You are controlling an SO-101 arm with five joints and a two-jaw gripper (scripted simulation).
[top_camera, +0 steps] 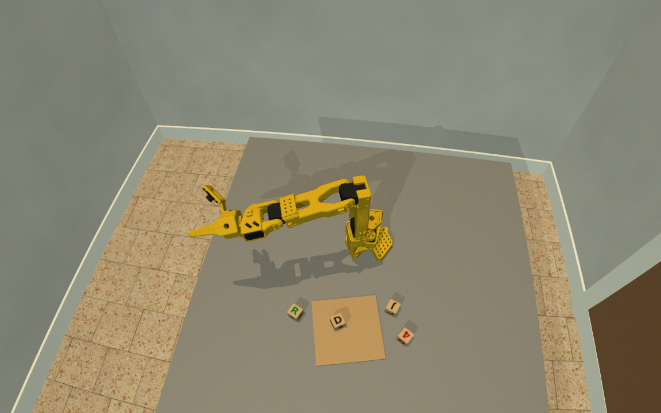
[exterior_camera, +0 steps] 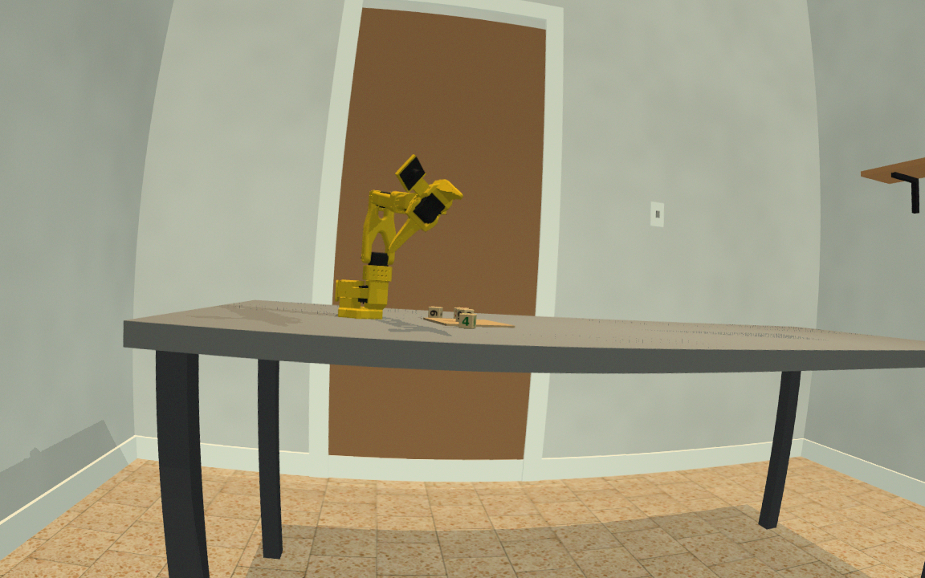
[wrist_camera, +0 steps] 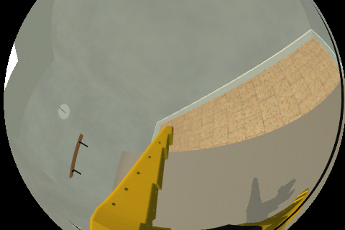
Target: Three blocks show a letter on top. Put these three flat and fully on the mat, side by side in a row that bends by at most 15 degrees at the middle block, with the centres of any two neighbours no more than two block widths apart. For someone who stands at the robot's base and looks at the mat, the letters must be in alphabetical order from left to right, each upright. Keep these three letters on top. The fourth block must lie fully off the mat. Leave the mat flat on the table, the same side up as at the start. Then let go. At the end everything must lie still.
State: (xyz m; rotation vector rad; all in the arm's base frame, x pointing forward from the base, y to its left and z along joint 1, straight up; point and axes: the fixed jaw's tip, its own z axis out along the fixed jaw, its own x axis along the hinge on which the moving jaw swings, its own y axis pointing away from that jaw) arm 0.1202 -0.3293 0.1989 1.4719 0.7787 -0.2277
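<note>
Perhaps a plain room, tiled floor [top_camera: 132, 246] [exterior_camera: 451, 517] [wrist_camera: 259, 97].

Top: high, facing down on table [top_camera: 456, 359]; exterior: side-on, farther, same table [exterior_camera: 595, 359]; wrist: close, facing wall [wrist_camera: 187, 43].

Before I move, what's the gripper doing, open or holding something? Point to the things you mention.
Tool [top_camera: 209, 235] [wrist_camera: 238, 158]: open wide, holding nothing, raised away from the blocks.

Walls [top_camera: 322, 61] [exterior_camera: 702, 144] [wrist_camera: 201, 43]: grey-green | floor [top_camera: 137, 246] [exterior_camera: 451, 531] [wrist_camera: 251, 104]: speckled tile | door [top_camera: 646, 328] [exterior_camera: 451, 144]: brown, seemingly shut
</note>
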